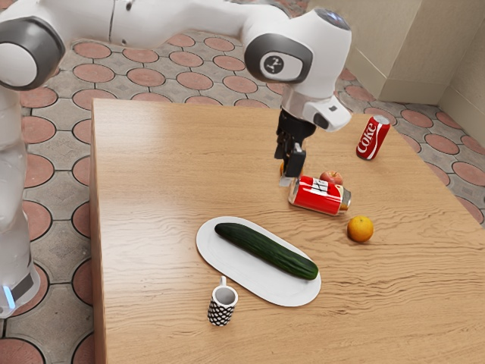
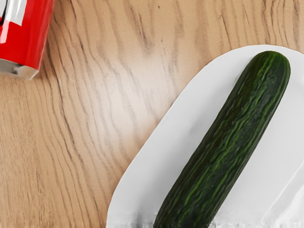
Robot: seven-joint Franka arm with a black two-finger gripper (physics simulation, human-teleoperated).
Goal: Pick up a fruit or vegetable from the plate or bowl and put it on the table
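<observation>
The gripper [image 1: 289, 171] hangs above the table [image 1: 167, 174] on the far side of the plate, close to the red jar; whether it is open or shut I cannot tell. A long dark green cucumber [image 1: 267, 250] lies lengthwise on the white oval plate [image 1: 220, 254] in the exterior view. From the wrist camera, the same cucumber [image 2: 228, 142] rests on the plate [image 2: 156, 166], off to one side of my hand.
A red-labelled jar [image 1: 317, 196] lies on its side near the gripper, with a reddish fruit [image 1: 332, 177] behind it. An orange [image 1: 360, 228] sits nearby. A Coke can [image 1: 372, 137] stands farther back, and a patterned mug [image 1: 222, 307] stands beside the plate.
</observation>
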